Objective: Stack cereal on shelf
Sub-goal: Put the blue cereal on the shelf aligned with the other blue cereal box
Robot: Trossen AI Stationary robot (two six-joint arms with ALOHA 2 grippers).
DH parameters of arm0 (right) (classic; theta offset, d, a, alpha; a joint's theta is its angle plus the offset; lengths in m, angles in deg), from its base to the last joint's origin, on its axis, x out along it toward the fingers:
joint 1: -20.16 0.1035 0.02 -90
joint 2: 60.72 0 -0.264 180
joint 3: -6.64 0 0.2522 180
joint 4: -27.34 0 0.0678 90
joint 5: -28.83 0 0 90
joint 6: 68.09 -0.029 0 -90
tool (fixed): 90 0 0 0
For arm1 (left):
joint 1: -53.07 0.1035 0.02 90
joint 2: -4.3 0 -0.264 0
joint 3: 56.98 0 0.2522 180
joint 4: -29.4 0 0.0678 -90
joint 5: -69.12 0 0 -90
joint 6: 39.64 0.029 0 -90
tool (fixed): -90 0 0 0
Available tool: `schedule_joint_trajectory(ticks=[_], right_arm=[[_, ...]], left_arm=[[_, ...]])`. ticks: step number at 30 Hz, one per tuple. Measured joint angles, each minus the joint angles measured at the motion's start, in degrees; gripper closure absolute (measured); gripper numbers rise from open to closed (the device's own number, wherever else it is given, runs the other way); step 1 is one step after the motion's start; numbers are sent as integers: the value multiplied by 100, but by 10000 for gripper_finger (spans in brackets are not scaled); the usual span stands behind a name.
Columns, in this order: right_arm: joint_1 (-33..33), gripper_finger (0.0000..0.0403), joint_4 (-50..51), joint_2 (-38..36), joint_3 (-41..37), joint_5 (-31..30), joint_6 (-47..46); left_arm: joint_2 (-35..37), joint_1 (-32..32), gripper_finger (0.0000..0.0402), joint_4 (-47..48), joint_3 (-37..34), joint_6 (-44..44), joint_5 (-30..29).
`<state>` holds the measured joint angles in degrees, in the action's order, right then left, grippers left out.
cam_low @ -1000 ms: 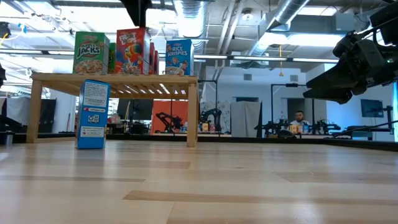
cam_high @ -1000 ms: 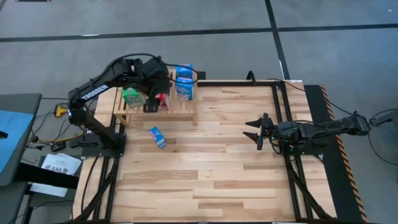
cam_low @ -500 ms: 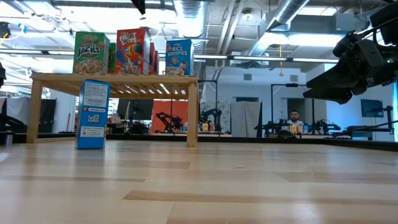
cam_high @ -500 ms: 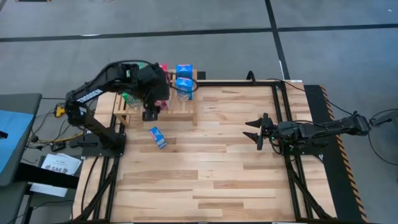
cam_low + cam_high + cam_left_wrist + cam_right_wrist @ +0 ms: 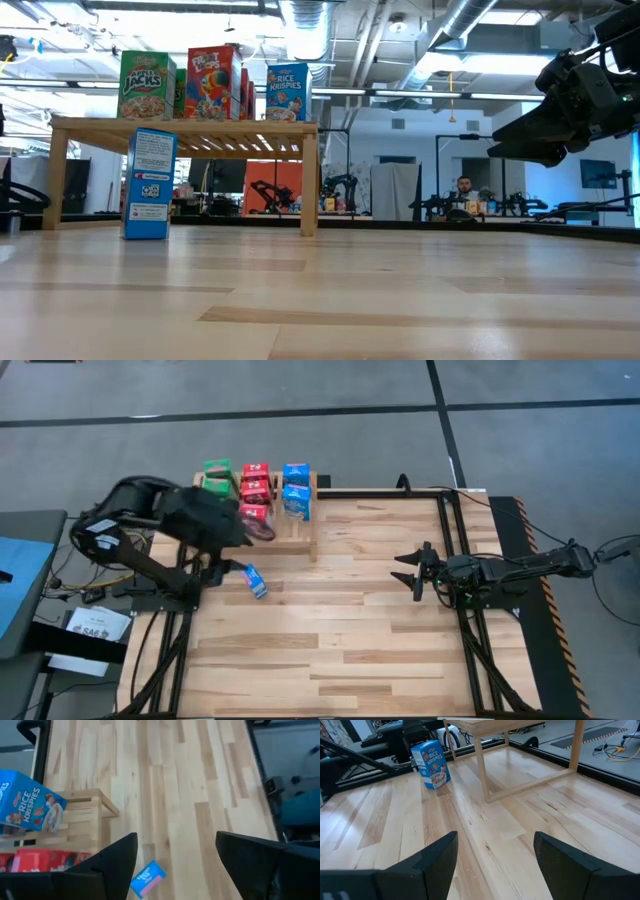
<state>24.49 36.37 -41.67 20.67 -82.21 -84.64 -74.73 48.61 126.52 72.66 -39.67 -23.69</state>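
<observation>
left gripper (image 5: 175,865): jaws wide apart, empty, at 8 o'clock of shelf (image 5: 300,540) | right gripper (image 5: 412,570): jaws spread, empty, 3 o'clock side of desk (image 5: 350,640) | slatted wooden shelf carries red, green, blue cardboard cereal boxes (image 5: 256,485) | lone blue box (image 5: 254,580) upright on plank desk, 6 o'clock of shelf

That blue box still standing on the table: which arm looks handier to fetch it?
Left. Its gripper hangs open right above the blue box beside the shelf; the right gripper waits far across the table.
</observation>
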Motion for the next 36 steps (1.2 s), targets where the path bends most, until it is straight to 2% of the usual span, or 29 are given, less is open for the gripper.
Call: schedule_joint_trajectory(ticks=[2, 5, 8, 11, 16, 25, 29, 36], right_arm=[[0, 117, 2, 1, 1, 0, -1], [0, 117, 0, 2, 0, 0, 0], [1, 117, 0, 0, 0, 0, 0], [1, 117, 0, 0, 2, 0, 0], [0, 117, 2, 1, 0, 0, 0], [0, 117, 2, 0, 1, 0, 0], [0, 117, 0, 1, 0, 0, 0], [0, 117, 2, 0, 1, 0, 0]], left_arm=[[107, -227, 142, 7, -4, -223, -228], [254, -557, 142, -16, -212, -721, -912], [395, -808, 142, 26, -602, -1555, -1607], [459, -962, 142, 151, -1046, -2593, -1906], [457, -996, 142, 480, -1764, -4050, -2037], [453, -1011, 142, 308, -2897, -6009, -2057], [428, -1028, 142, -114, -3209, -6638, -2126], [385, -1064, 142, -855, -3583, -7167, -2107]])
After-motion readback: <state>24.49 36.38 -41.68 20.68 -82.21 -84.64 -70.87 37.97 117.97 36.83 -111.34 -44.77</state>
